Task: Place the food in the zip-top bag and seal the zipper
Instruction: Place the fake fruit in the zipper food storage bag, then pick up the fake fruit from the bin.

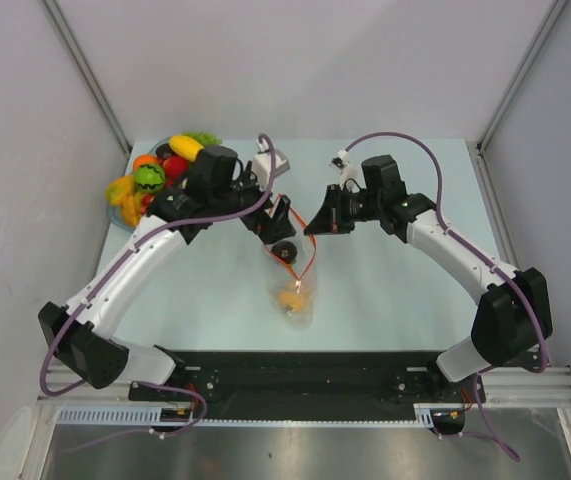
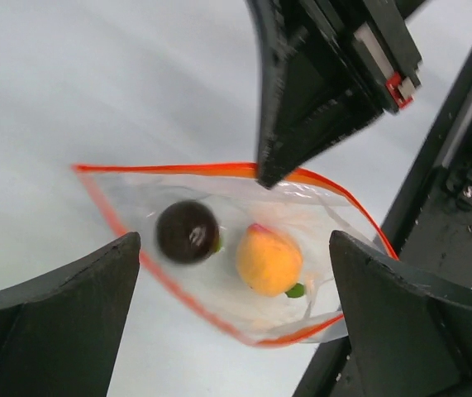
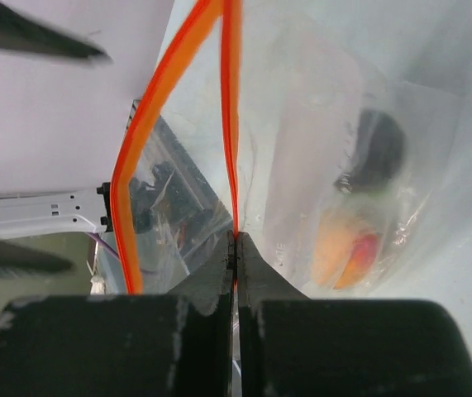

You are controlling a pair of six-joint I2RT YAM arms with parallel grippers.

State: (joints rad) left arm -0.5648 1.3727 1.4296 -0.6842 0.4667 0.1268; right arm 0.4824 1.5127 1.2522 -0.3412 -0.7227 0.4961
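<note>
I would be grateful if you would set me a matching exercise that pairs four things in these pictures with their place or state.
Things:
1. left gripper
2. right gripper
3. orange toy fruit
4. heap of toy food

Places or states:
A. shut on the zipper
B. lying inside the zip-top bag
C. open, above the bag
D. at the far left corner of the table

Pairs: 1-C; 2-A; 3-B; 4-D
</note>
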